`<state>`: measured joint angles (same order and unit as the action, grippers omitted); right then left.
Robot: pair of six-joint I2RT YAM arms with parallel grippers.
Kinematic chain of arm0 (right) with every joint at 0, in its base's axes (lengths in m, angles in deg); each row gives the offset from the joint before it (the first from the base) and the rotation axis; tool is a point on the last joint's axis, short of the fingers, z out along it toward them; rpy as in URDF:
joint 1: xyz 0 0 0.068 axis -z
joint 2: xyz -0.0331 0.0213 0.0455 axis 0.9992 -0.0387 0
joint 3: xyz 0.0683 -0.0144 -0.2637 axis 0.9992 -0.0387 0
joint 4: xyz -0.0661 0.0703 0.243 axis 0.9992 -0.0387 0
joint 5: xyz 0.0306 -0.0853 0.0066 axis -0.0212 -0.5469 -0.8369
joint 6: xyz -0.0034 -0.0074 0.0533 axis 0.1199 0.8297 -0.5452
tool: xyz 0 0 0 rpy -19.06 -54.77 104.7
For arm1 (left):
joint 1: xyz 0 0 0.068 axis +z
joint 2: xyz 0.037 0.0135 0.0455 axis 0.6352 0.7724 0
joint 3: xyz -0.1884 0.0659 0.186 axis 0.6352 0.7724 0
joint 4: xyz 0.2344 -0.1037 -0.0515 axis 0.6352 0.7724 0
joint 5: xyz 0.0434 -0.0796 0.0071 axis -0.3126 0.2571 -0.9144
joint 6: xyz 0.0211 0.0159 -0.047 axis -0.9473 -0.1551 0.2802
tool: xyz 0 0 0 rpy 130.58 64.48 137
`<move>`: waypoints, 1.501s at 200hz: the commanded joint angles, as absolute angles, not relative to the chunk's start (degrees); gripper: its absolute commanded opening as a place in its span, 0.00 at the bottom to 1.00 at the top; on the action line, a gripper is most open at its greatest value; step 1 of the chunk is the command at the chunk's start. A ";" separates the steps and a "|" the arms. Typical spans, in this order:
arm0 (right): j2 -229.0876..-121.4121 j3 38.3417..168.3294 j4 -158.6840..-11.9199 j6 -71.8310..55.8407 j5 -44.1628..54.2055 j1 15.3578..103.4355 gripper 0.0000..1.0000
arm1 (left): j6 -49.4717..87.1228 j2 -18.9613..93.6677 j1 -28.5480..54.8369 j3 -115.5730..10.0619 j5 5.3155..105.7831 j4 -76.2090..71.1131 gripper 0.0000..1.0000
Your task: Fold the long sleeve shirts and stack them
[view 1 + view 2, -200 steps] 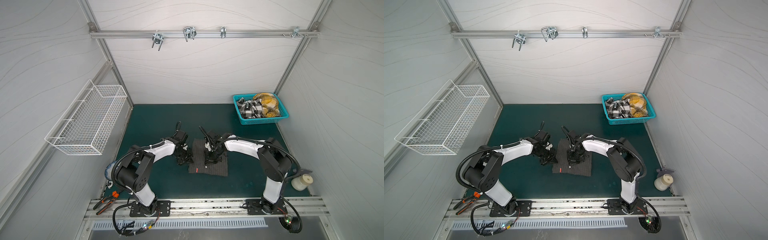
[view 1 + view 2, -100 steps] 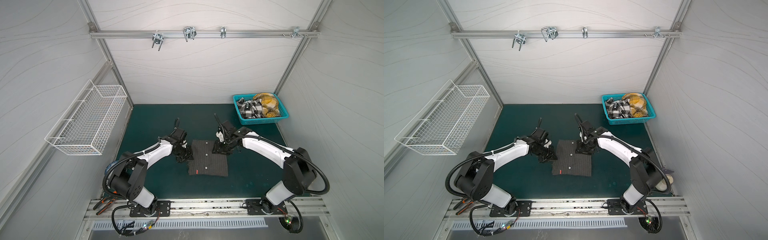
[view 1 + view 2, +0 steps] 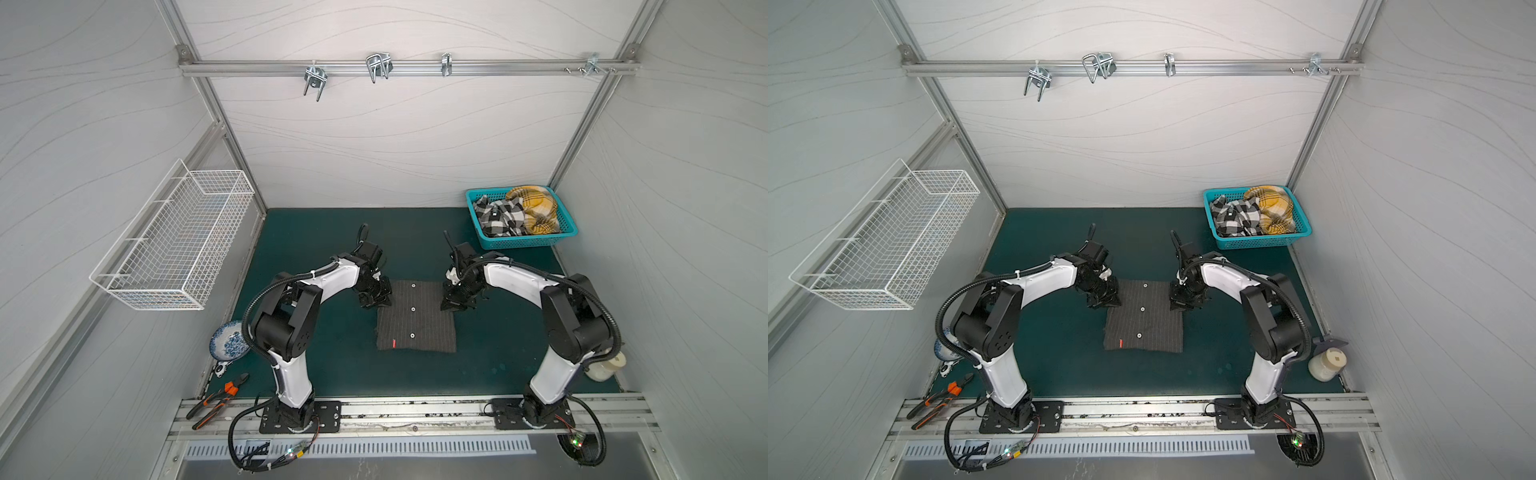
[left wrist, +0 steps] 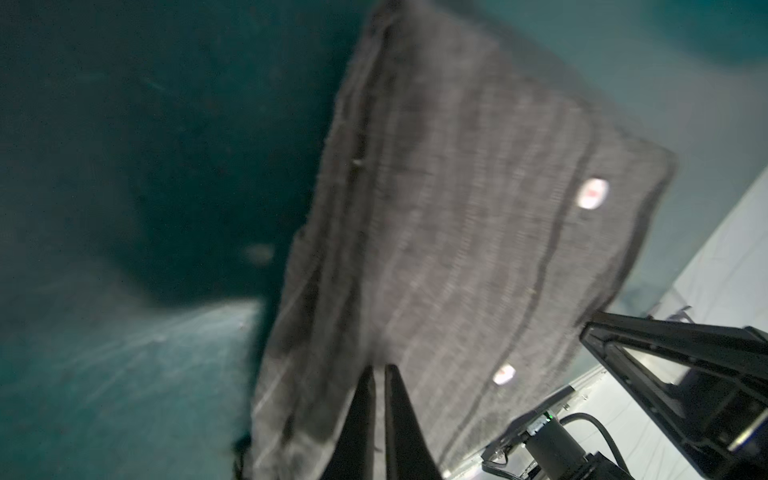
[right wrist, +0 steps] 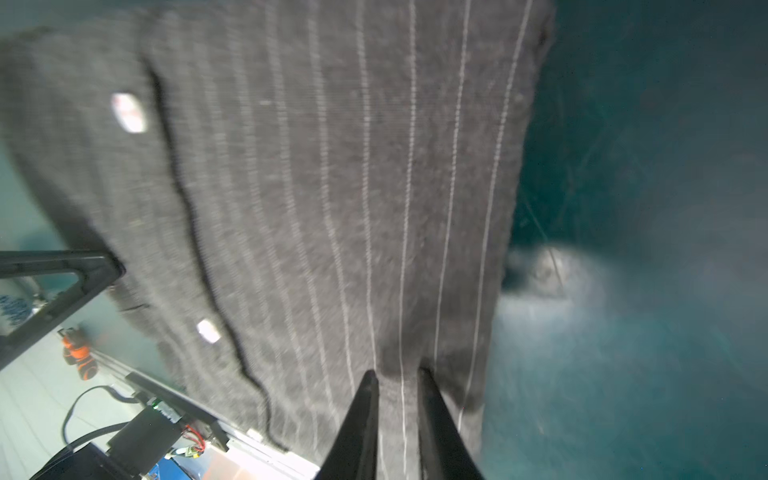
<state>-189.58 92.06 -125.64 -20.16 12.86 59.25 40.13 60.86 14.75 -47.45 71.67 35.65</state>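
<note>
The charcoal shirt (image 3: 415,320) (image 3: 1144,320) lies folded into a flat near-square in the middle of the green mat (image 3: 332,232), pale buttons (image 3: 412,308) in a line down its front and a small red tag (image 3: 393,343) near its front edge. The left gripper (image 3: 369,304) (image 3: 1100,303) sits at the shirt's far left corner. In the left wrist view its fingers (image 4: 361,415) are pressed almost together over the cloth; blur hides whether any cloth is caught. The right gripper (image 3: 449,305) (image 3: 1177,306) sits at the far right corner. In the right wrist view its fingers (image 5: 436,415) are slightly apart over the striped cloth, with none caught between them. The black-and-white shirt (image 3: 498,216) and the yellow shirt (image 3: 534,208) lie bunched together in a teal basket (image 3: 528,243) at the mat's far right corner, well apart from both arms.
</note>
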 commanded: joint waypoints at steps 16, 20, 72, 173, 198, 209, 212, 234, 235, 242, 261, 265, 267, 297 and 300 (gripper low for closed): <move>-192.51 92.02 -125.04 -18.65 12.75 59.39 0.19 | 39.81 61.99 15.09 -45.67 70.79 34.52 0.08; -192.69 92.16 -125.24 -18.56 12.52 59.39 0.19 | 39.90 61.85 15.09 -45.35 70.79 34.46 0.08; -189.80 96.44 -129.55 -17.07 9.89 59.72 0.20 | 39.21 58.68 15.52 -53.10 68.79 38.63 0.14; -205.10 106.60 -129.57 -15.91 11.66 65.46 0.16 | 37.80 74.80 18.94 -60.55 70.45 37.02 0.08; -205.95 106.92 -129.13 -16.23 13.90 66.51 0.15 | 37.85 75.65 19.39 -60.81 71.46 36.74 0.08; -204.27 106.51 -129.13 -16.07 14.54 66.41 0.15 | 38.34 74.12 19.33 -60.51 72.67 36.01 0.14; -203.70 106.35 -129.17 -16.05 14.77 66.42 0.15 | 38.61 73.44 19.31 -60.23 72.93 35.69 0.17; -198.11 105.51 -130.36 -15.80 15.45 66.37 0.18 | 40.14 66.21 19.20 -58.81 74.19 34.44 0.29; -197.98 105.52 -130.49 -15.79 15.45 66.39 0.18 | 40.16 65.78 19.21 -58.72 74.16 34.40 0.29; -195.71 105.24 -131.14 -15.65 15.39 66.42 0.20 | 40.45 62.91 19.22 -58.06 73.97 34.46 0.31; -189.50 103.67 -132.68 -15.64 14.54 66.36 0.24 | 40.32 54.38 19.09 -55.92 71.18 36.50 0.31; -187.99 103.11 -133.02 -15.69 13.94 66.29 0.24 | 40.23 52.71 19.05 -55.63 69.76 37.72 0.31; -187.22 102.82 -133.13 -15.70 13.60 66.23 0.24 | 40.11 51.94 19.09 -55.53 69.01 38.28 0.31; -176.82 98.21 -135.87 -17.26 5.49 64.33 0.23 | 38.69 39.72 19.13 -50.63 61.71 42.86 0.32; -175.66 97.66 -136.04 -17.47 4.91 64.06 0.22 | 38.85 38.35 19.13 -49.80 61.17 42.93 0.32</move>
<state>-182.82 100.78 -131.19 -16.43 11.70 65.50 39.76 46.63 19.23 -53.72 68.64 38.53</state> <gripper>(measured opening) 0.232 0.317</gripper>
